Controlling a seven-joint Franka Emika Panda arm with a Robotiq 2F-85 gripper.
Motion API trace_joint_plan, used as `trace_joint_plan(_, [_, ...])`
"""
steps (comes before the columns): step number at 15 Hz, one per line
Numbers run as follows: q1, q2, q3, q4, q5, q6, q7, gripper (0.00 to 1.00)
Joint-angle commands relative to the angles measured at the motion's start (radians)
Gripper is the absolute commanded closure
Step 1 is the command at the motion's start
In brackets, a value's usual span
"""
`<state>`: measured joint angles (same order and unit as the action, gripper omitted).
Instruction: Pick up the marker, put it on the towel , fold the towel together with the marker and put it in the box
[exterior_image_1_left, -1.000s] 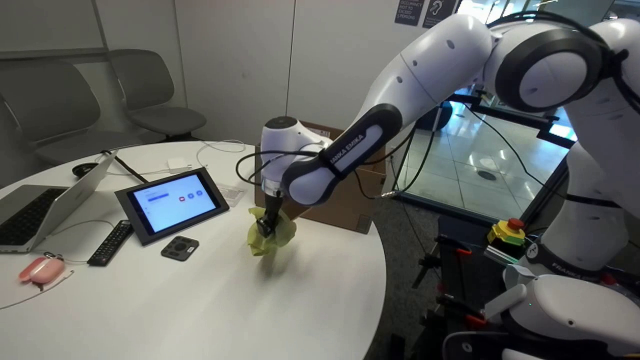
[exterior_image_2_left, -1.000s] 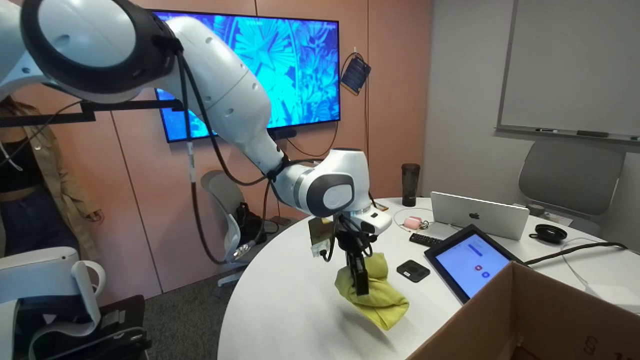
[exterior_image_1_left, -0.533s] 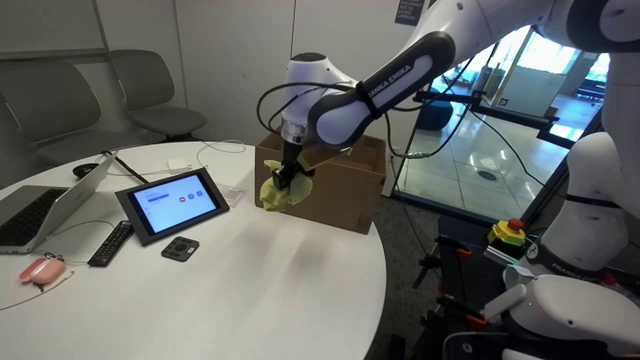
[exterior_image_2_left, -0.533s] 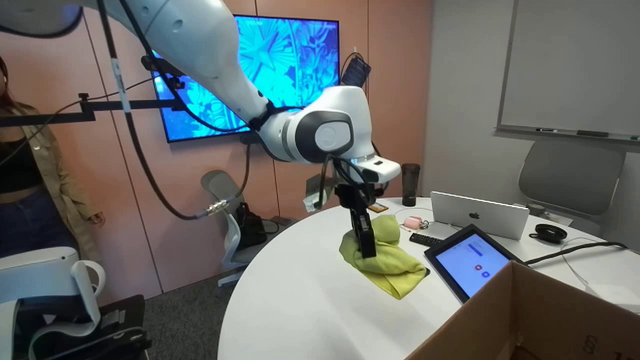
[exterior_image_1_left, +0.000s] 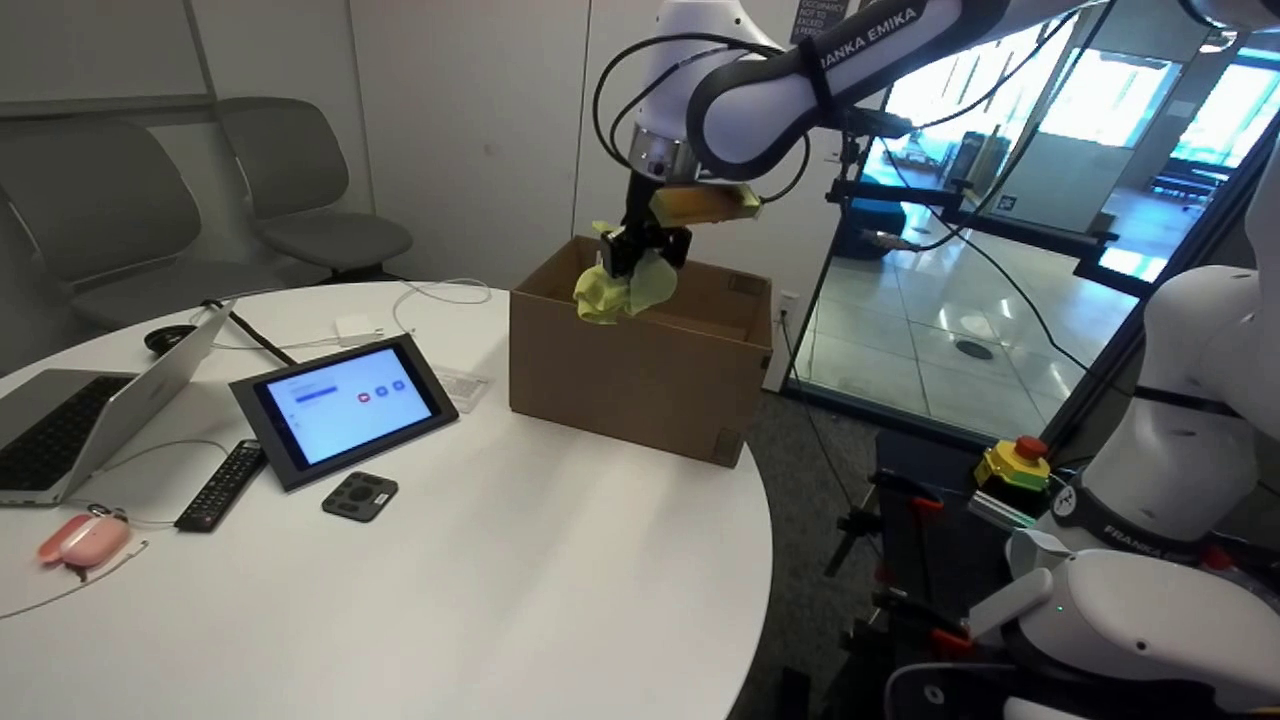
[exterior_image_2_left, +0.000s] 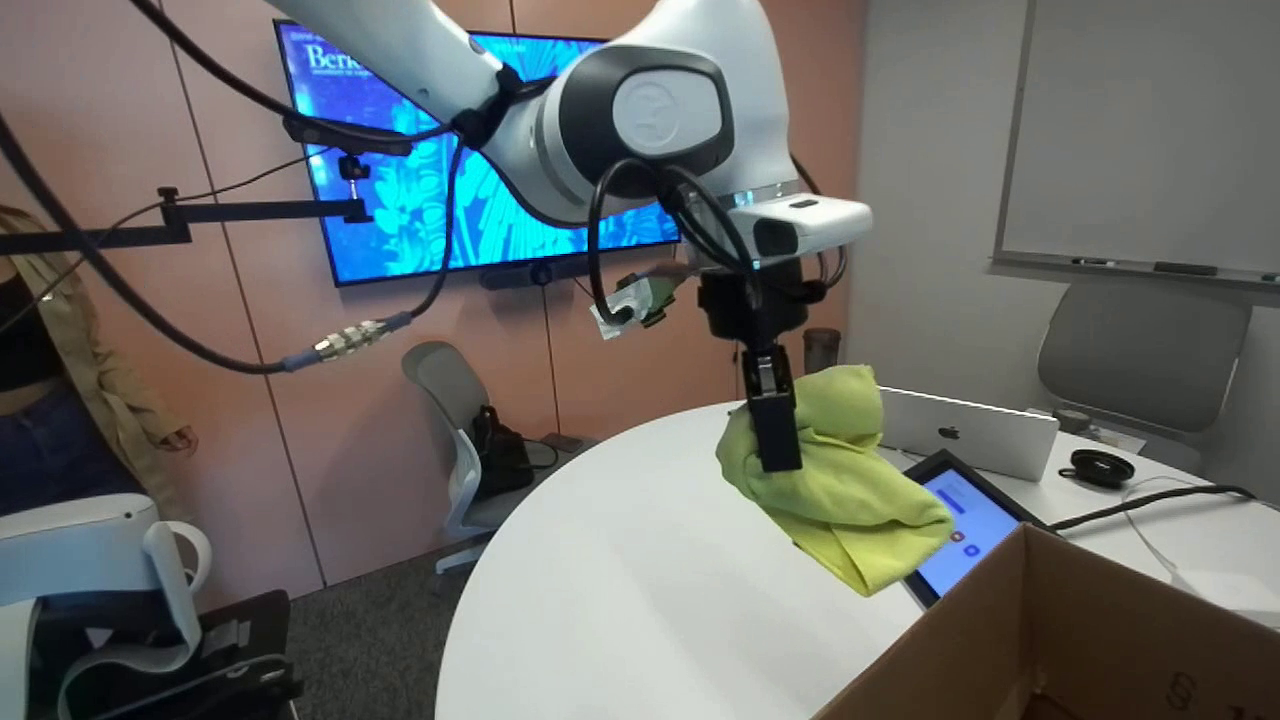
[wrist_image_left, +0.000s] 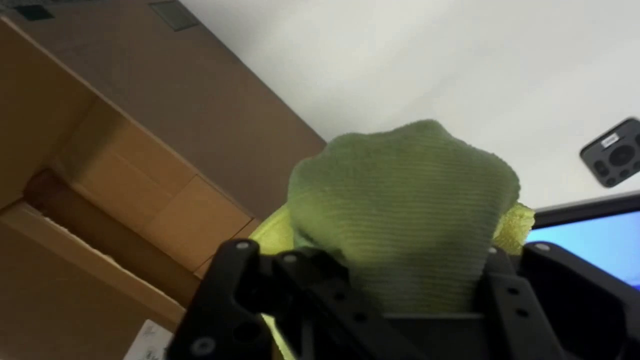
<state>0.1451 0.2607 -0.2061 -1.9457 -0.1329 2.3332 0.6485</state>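
Your gripper (exterior_image_1_left: 648, 254) clamps bunched towel (wrist_image_left: 405, 210); cardboard box (exterior_image_1_left: 640, 385) by table (exterior_image_1_left: 560, 580) edge; only wrist view shows you towel's ribbing

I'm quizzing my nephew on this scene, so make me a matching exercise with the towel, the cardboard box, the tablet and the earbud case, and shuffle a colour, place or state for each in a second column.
Things:
1. Towel
2. Cardboard box
3. Tablet
4. Earbud case

Descriptions:
A. Pink
B. Held in the gripper, off the table
C. Screen lit up
D. Brown, open at the top

Pairs: 1-B, 2-D, 3-C, 4-A
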Motion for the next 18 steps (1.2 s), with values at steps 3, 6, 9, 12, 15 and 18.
trace_joint_plan(3, [-0.112,-0.054,-0.019,-0.027,-0.060,0.019,0.107,0.91])
trace_joint_plan(6, [-0.147,0.006,-0.036,0.012,-0.106,0.032,0.186,0.90])
trace_joint_plan(9, [-0.170,0.089,-0.041,0.057,-0.106,0.043,0.236,0.91])
trace_joint_plan(12, [-0.182,0.176,-0.056,0.107,-0.089,0.042,0.285,0.90])
trace_joint_plan(15, [-0.199,0.254,-0.074,0.157,-0.065,0.025,0.335,0.90])
trace_joint_plan(18, [-0.219,0.307,-0.091,0.194,-0.039,0.023,0.377,0.90])
